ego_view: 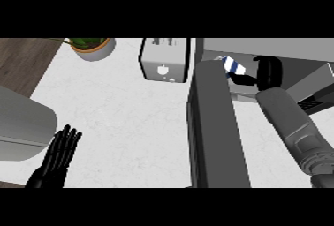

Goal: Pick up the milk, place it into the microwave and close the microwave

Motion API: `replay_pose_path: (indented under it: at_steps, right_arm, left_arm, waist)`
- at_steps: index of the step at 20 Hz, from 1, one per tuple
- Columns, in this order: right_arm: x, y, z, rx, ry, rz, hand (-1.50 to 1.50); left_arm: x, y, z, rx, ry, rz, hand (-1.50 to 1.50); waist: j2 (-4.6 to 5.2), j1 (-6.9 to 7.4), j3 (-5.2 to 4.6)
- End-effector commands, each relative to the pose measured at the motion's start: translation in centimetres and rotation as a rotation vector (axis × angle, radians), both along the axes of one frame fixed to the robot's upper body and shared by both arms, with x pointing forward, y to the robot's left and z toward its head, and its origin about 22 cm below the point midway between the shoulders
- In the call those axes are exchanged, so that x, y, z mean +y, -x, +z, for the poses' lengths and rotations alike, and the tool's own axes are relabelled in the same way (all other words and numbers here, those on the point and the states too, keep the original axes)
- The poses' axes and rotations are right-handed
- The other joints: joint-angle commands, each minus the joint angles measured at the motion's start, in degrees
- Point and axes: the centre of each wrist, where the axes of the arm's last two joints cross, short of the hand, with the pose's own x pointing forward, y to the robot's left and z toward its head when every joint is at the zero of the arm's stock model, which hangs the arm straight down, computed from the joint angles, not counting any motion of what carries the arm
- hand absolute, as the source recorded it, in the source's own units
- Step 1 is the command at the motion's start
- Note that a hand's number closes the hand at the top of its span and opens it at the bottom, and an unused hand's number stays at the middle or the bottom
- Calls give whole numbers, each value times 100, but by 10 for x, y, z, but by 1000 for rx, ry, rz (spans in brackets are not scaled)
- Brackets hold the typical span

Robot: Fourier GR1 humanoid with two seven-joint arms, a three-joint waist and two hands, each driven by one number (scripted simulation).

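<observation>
No text, number or brand readable, small pale mark on the toaster (pixel 163 62) front (too blurred to make out), blue-and-white stripes on the milk (pixel 233 67), no legible lettering

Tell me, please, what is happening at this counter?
The robot's right hand is open beside the milk inside the microwave, thumb stretched out toward it. The door stands wide open, so closing is not yet done. The left hand rests open at the lower left of the counter. A toaster and a potted plant stand at the back.
</observation>
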Motion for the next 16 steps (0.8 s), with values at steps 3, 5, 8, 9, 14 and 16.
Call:
replay_pose_path:
  at_steps: [3, 5, 8, 9, 14, 16]
  right_arm:
    - [4, -1, 0, 17, 54, 10, -150]
    - [4, -1, 1, 52, 50, 48, -150]
    - [13, -1, -3, 66, 6, 119, -150]
    - [12, -3, 1, 61, -20, 138, -150]
    - [16, 6, -14, 52, -120, 224, -150]
    - [13, 6, -13, 40, -137, 249, -150]
  left_arm:
    - [-8, -3, -4, 11, -7, -24, -150]
    - [-10, -2, -3, -9, -12, -17, -150]
    - [-12, -8, -1, -29, 10, -28, -150]
    - [-8, 0, -4, 4, -22, -28, -150]
    - [-14, -4, -1, -12, 11, -44, -150]
    - [-16, -1, -6, -17, 26, -61, -150]
  waist:
    - [14, 22, 4]
    - [11, 58, 5]
    - [35, 61, 11]
    - [-7, 18, 12]
    - [-8, -60, 16]
    - [-30, -76, 9]
